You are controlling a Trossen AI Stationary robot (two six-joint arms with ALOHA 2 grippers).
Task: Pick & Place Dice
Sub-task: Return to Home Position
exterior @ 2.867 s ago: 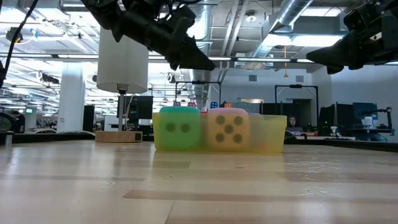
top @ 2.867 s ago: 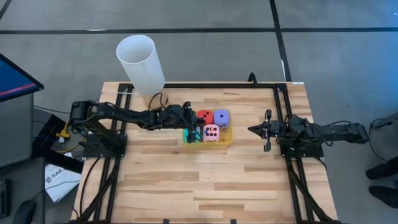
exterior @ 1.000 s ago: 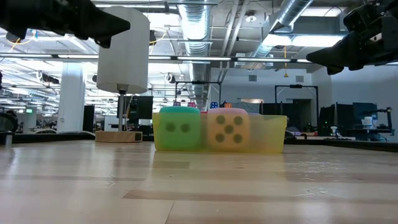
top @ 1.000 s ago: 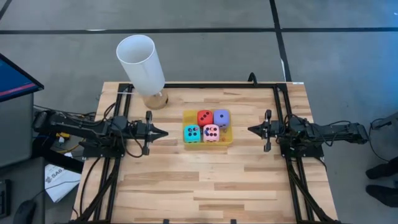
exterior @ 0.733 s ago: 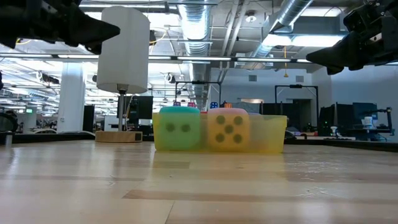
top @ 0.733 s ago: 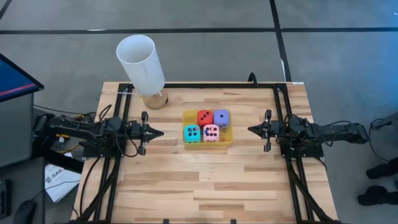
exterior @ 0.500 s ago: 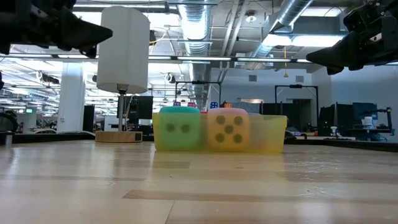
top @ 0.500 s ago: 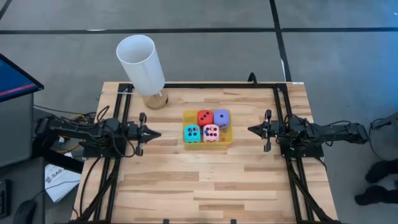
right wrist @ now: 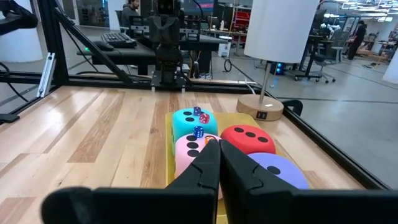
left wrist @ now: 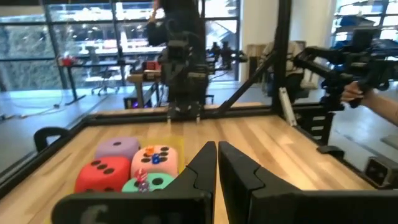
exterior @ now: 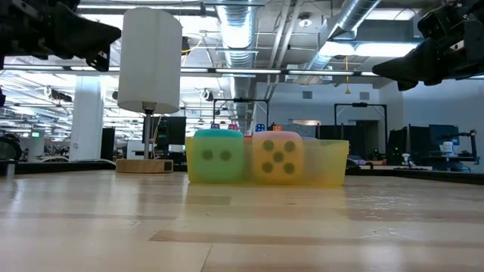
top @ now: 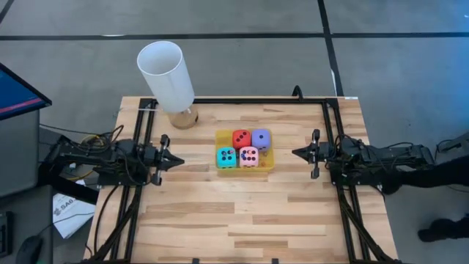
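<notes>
Four soft dice sit side by side in a yellow tray (top: 269, 166) at the table's middle. Red (top: 240, 138) and purple (top: 261, 137) are on the far side; cyan (top: 226, 157) and pink (top: 249, 156) are on the near side. A few tiny dice (right wrist: 199, 115) lie on top of them. My left gripper (top: 178, 159) hovers shut, left of the tray and pointing at it. My right gripper (top: 294, 153) hovers shut to the tray's right, also pointing at it. Both wrist views show shut fingers with the dice beyond them.
A tall white cylinder (top: 167, 72) stands on a round wooden base (top: 184, 117) at the far left of the table. Black frame rails (top: 326, 132) run along both sides. A person's hand (left wrist: 356, 93) shows beyond the right arm. Bare wood lies near the tray.
My left gripper has drawn back toward the table's left edge, away from the tray, staying shut and above the table. The dice and tray have not moved.
</notes>
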